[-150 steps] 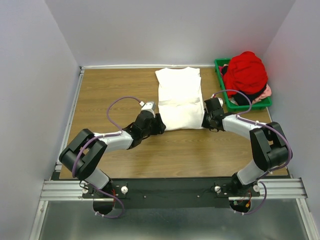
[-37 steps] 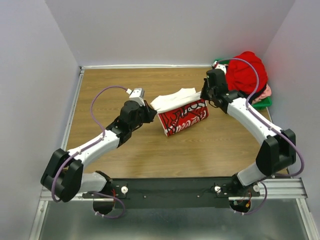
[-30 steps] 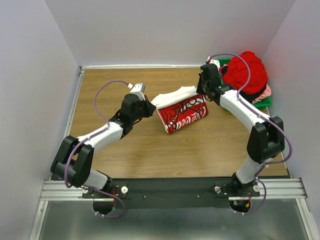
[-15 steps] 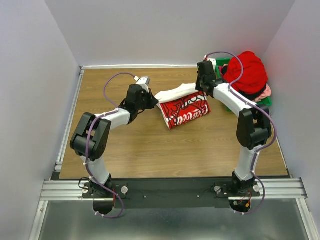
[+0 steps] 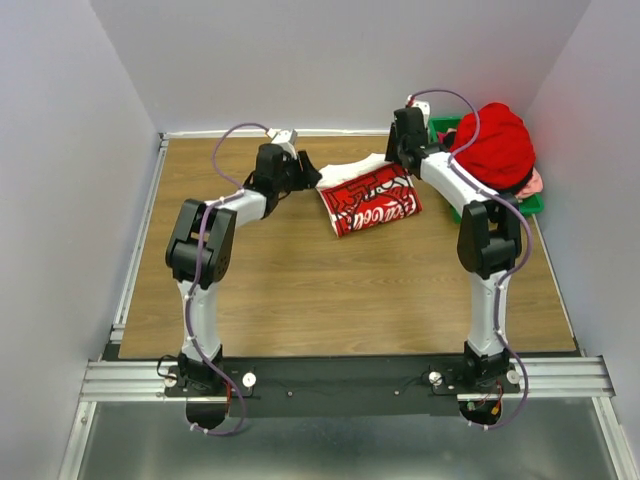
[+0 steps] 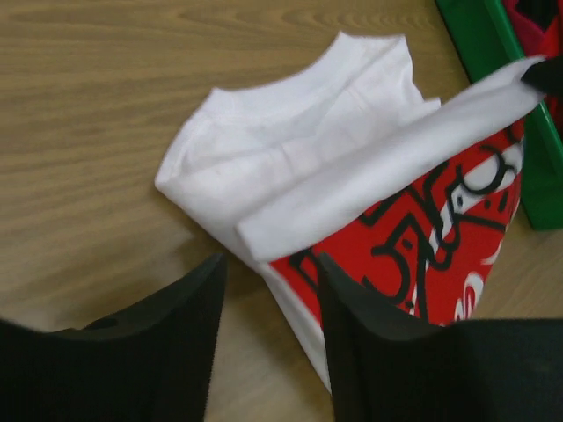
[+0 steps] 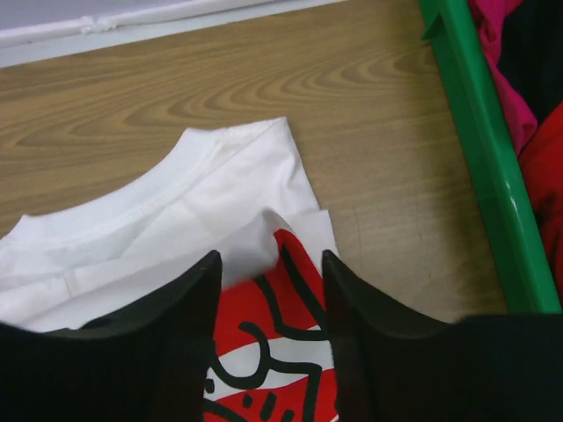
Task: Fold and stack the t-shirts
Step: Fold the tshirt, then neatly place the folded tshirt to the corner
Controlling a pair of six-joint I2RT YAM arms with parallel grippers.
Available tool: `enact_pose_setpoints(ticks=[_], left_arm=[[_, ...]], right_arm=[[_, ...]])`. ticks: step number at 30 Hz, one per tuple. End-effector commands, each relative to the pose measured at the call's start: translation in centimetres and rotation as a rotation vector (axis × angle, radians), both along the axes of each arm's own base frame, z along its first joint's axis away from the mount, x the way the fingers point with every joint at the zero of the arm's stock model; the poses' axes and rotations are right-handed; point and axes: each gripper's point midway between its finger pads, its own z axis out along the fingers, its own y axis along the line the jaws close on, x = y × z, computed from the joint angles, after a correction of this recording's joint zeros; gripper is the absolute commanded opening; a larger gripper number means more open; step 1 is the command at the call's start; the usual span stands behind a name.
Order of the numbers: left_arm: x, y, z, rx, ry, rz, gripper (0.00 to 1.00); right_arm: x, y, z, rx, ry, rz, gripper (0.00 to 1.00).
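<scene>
White tee folded, print partly hid; L hand & R hand parted, gripping nothing.

Folded white t-shirt, red print up, on wooden table, red t-shirt in green bin
</scene>
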Motion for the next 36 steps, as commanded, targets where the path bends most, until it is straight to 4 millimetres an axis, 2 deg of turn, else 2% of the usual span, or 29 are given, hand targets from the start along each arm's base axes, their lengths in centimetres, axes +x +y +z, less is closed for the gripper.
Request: enact_pose_setpoints(ticks=[1, 2, 3, 5, 7, 8, 9, 10, 11, 12, 13, 15, 16, 17, 21, 24, 28, 32, 36], left_arm=[[4.0, 1.0, 0.9, 0.003, -0.043, 0.021, 0.71], [4.3, 1.0, 1.7, 0.003, -0.059, 0.021, 0.83], [4.7, 1.2, 2.7, 0.005, -0.081, 0.036, 0.84], [4.3, 1.4, 4.6, 0.002, -0.114, 0.046, 0.84], [3.2, 1.8, 3.8, 0.013, -0.099, 0.042, 0.85], [2.7, 1.8, 4.5, 0.007, -0.116, 0.038, 0.84], [1.3, 1.8, 2.7, 0.008, -0.076, 0.02, 0.84], [0.7, 1.7, 2.4, 0.003, -0.071, 0.009, 0.85], [0.1, 1.4, 2.7, -0.01, -0.086, -0.004, 0.84], [-1.3, 1.0, 1.2, -0.018, -0.048, -0.026, 0.84], [-2.0, 0.6, 0.9, -0.027, -0.043, -0.042, 0.84], [-3.4, -0.2, -0.1, -0.041, -0.03, -0.072, 0.83], [-4.0, -1.2, -0.1, -0.059, -0.03, -0.098, 0.83], [-5.0, -1.8, -0.8, -0.069, -0.015, -0.125, 0.83], [-6.7, -3.3, -0.8, -0.155, -0.022, -0.196, 0.83], [-7.4, -3.8, -1.1, -0.199, -0.021, -0.223, 0.83], [-7.6, -4.4, -1.2, -0.248, -0.022, -0.248, 0.83], [-7.2, -4.3, -3.3, -0.247, 0.051, -0.206, 0.83], [-6.5, -4.1, -4.5, -0.219, 0.089, -0.155, 0.83]], right_arm=[[2.7, -0.9, 0.4, 0.003, -0.039, -0.002, 0.75], [2.8, -0.6, 1.0, 0.013, -0.05, 0.008, 0.82], [2.7, -0.4, 2.0, 0.026, -0.065, 0.018, 0.88], [2.3, 0.0, 2.9, 0.041, -0.072, 0.048, 0.91], [1.4, 0.1, 2.8, 0.037, -0.058, 0.068, 0.91], [0.9, 0.3, 3.8, 0.049, -0.07, 0.088, 0.91], [0.5, 0.6, 3.9, 0.055, -0.069, 0.104, 0.91], [-0.3, 0.6, 3.0, 0.059, -0.044, 0.12, 0.91], [-1.0, 1.3, 3.5, 0.087, -0.043, 0.16, 0.91], [-1.4, 1.7, 3.3, 0.103, -0.038, 0.186, 0.9], [-2.6, 2.6, 1.9, 0.133, 0.002, 0.237, 0.9], [-3.6, 3.3, 1.7, 0.169, 0.011, 0.277, 0.89], [-4.7, 4.2, 0.5, 0.205, 0.042, 0.326, 0.89], [-4.9, 4.5, 0.4, 0.222, 0.04, 0.339, 0.89], [-6.7, 5.3, -2.6, 0.266, 0.105, 0.379, 0.89], [-7.7, 5.9, -4.2, 0.299, 0.141, 0.407, 0.89], [-8.3, 5.9, -6.6, 0.308, 0.191, 0.406, 0.89], [-8.8, 5.2, -9.4, 0.285, 0.245, 0.369, 0.89], [-9.4, 4.9, -11.6, 0.276, 0.291, 0.35, 0.89]])
